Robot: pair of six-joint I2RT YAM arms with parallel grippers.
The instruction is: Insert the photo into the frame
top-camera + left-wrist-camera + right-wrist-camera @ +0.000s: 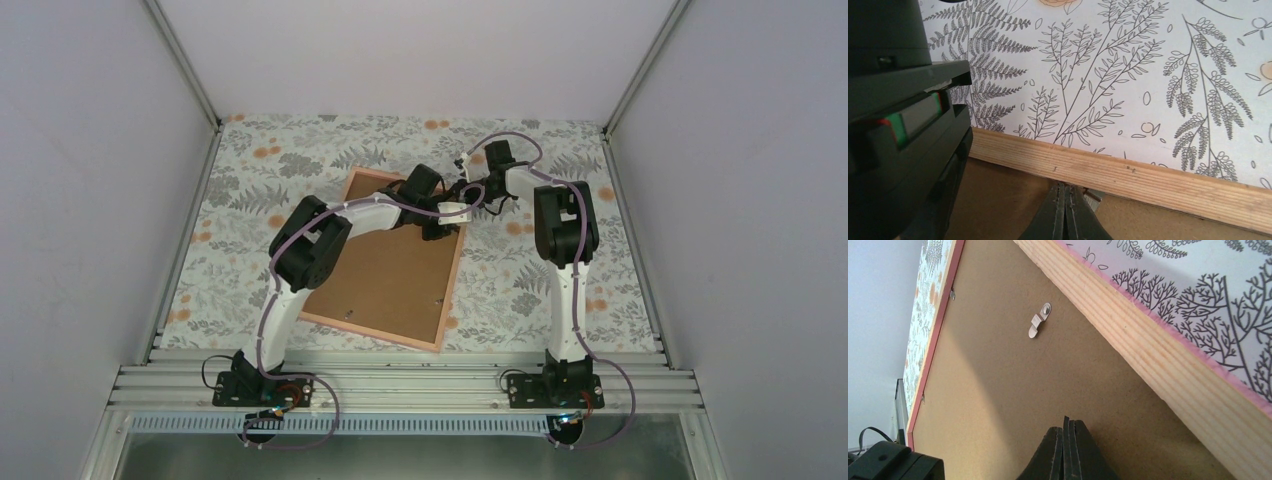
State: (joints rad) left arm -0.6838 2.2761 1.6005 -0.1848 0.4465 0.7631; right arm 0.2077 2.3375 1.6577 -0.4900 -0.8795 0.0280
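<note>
The frame [453,283] lies face down in the middle of the top view, tilted with its upper end leaning right, on a tablecloth [560,280] printed with grey ferns and orange flowers. Its brown backing board [385,285] faces up, edged by a thin pink rim. Both arms reach over the frame's upper end, where they meet. In the left wrist view the left gripper [1064,210] has its fingers pressed together with nothing between them. Their tips point at the seam where the board meets the pale wooden rail [1148,180] of the frame at bottom centre; whether they touch it cannot be told. In the right wrist view the right gripper [1066,432] also has its fingers pressed flat together and empty, low over the board at bottom centre. A small metal clip [1040,320] sits on the board above them, near the wooden rail that runs down to the right.
</note>
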